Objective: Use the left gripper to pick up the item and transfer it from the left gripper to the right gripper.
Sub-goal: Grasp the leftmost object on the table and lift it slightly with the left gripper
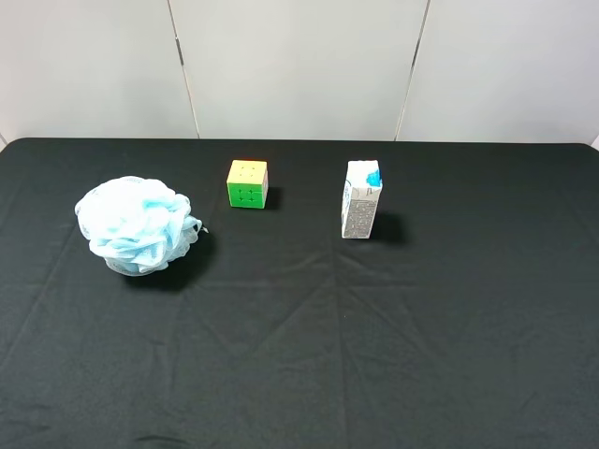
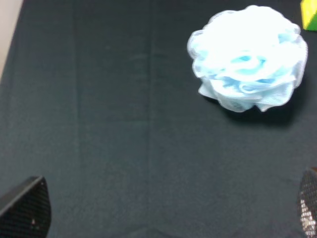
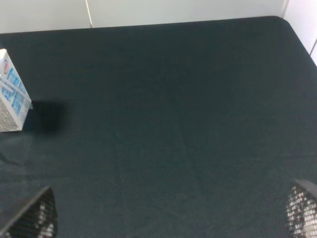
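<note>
Mesh, fluffy and light blue, forms the ball-shaped bath pouf (image 1: 138, 225) that we see resting on the black cloth-covered table (image 1: 374, 355), towards its left side in the high view. It sits alone, touched by neither arm. In the left wrist view we find the same pouf (image 2: 247, 57) well ahead of the left gripper (image 2: 166, 210), whose two dark mesh-textured fingertips (image 2: 25, 208) stand wide apart at the picture's lower corners, released, with only bare cloth between them.

Right of the pouf and further back stands a small puzzle cube (image 1: 247, 183) with a green front and a yellow top; we catch its corner (image 2: 309, 15) at the edge of the left wrist view. Further right again stands an upright white-and-blue carton (image 1: 361, 199), well apart from the cube. The right wrist view shows that carton (image 3: 11, 94) off to one side, and the right gripper (image 3: 167, 215) is spread wide over bare cloth, grasping nothing.
</note>
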Controlling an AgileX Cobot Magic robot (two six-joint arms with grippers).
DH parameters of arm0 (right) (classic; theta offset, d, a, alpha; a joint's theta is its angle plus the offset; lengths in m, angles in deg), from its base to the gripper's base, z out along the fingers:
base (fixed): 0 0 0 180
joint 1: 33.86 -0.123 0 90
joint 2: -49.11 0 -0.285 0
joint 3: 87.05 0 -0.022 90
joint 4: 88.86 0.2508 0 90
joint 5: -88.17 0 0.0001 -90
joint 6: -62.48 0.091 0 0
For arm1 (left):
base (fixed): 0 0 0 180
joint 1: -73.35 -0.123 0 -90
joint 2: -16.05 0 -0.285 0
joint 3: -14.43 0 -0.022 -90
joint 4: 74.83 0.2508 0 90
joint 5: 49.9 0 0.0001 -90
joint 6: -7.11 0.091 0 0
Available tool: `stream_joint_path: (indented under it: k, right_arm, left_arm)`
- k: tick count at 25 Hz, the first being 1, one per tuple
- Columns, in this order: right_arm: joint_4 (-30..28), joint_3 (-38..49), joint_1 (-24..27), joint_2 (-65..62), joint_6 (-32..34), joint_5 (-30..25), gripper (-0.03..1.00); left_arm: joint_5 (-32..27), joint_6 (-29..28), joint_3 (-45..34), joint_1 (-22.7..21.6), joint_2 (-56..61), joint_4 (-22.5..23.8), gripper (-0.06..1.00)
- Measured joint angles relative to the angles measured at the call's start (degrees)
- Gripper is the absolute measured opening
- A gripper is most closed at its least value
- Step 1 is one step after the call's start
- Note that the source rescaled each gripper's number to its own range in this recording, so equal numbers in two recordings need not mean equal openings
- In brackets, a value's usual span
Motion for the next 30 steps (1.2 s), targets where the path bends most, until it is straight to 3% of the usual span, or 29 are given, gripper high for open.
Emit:
stream_joint_path:
  k: [14,22,30]
  right_arm:
    - [0.0,0.0,0.0,0.0,0.0,0.0,1.0]
    - [0.0,0.0,0.0,0.0,0.0,0.0,1.0]
    - [0.0,0.0,0.0,0.0,0.0,0.0,1.0]
  left_arm:
    - [0.1,-4.0,14.3,12.9,-31.5,5.0,1.0]
    - [2.0,-3.9,17.1,14.0,-48.3,5.0,1.0]
    - [7.6,1.1,17.1,14.0,-60.3,4.0,1.0]
